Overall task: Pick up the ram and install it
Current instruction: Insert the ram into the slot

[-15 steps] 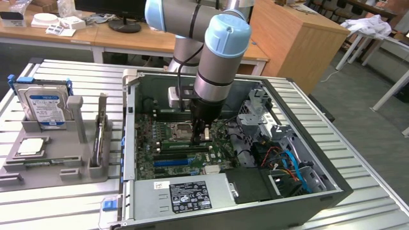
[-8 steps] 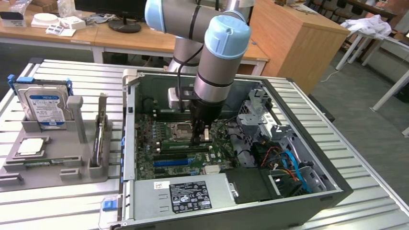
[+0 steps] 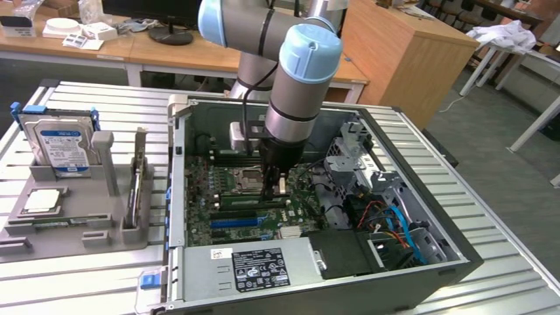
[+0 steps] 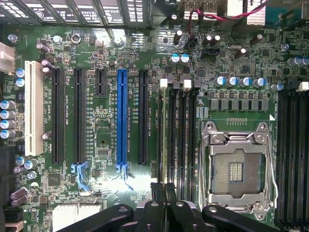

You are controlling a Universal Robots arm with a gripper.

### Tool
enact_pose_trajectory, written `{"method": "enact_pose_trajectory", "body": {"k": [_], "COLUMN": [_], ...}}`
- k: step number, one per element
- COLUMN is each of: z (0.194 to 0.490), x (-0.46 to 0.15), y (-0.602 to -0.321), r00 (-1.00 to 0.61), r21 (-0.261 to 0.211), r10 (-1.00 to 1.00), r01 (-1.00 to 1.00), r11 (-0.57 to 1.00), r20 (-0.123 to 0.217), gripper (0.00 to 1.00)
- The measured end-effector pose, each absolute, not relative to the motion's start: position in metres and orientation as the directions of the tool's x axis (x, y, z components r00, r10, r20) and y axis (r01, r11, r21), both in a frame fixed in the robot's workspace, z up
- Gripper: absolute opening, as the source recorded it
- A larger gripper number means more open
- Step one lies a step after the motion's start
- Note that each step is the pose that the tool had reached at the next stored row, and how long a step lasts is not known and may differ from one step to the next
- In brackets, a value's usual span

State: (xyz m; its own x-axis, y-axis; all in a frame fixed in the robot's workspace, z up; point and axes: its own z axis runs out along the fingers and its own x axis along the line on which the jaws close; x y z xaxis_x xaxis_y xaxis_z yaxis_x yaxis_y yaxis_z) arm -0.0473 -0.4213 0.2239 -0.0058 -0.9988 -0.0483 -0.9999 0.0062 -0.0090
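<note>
near edge, exterior view: slatted metal table (image 3: 88, 282) with the open computer case (image 3: 455, 259) lying on it. at six o'clock inside the case we note the power supply (image 3: 254, 266), black label facing up. at four o'clock from the case's centre there is a knot of blue and orange cables (image 3: 395, 223).

further in is the motherboard (image 3: 210, 197). its blue slot (image 3: 235, 222) sits just beyond the power supply. the gripper (image 3: 278, 187) hangs low over the board at about the case's centre. the open cpu socket (image 3: 248, 177) is just beside it at nine o'clock.

wrist view: the fingers (image 4: 157, 195) are pressed together, with no gap that we can make out. their tips sit at one end of the bank of four memory slots (image 4: 186, 135), between the black expansion slots and the cpu socket. the ram (image 4: 161, 135) reads as a thin pale edge-on strip. it runs along the slot closest to the expansion slots, from the fingertips out to a white latch (image 4: 164, 83). we cannot tell whether it is fully seated. nor can we tell whether the fingers pinch it or only touch it.

at nine o'clock from the case, on the table, is a grey tray (image 3: 79, 216). it carries a hard drive (image 3: 63, 141) standing upright and an expansion card (image 3: 138, 177) on edge.

farther back, the arm (image 3: 302, 72) rises with pale blue joint caps. beyond it are a wooden table (image 3: 175, 56) and a wooden cabinet (image 3: 394, 52).
</note>
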Motion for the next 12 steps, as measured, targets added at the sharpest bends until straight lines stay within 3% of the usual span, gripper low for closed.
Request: {"method": "enact_pose_trajectory", "body": {"k": [8, 12], "z": [0.2236, 0.2235], "x": [-0.0473, -0.0473], "y": [-0.4213, -0.4212], "r00": [-0.006, -0.006], "r21": [-0.009, -0.009], "r10": [-0.999, -0.999], "r01": [-1.000, -1.000], "r11": [0.006, 0.006], "r20": [-0.048, -0.048], "gripper": [0.11, 0.18]}}
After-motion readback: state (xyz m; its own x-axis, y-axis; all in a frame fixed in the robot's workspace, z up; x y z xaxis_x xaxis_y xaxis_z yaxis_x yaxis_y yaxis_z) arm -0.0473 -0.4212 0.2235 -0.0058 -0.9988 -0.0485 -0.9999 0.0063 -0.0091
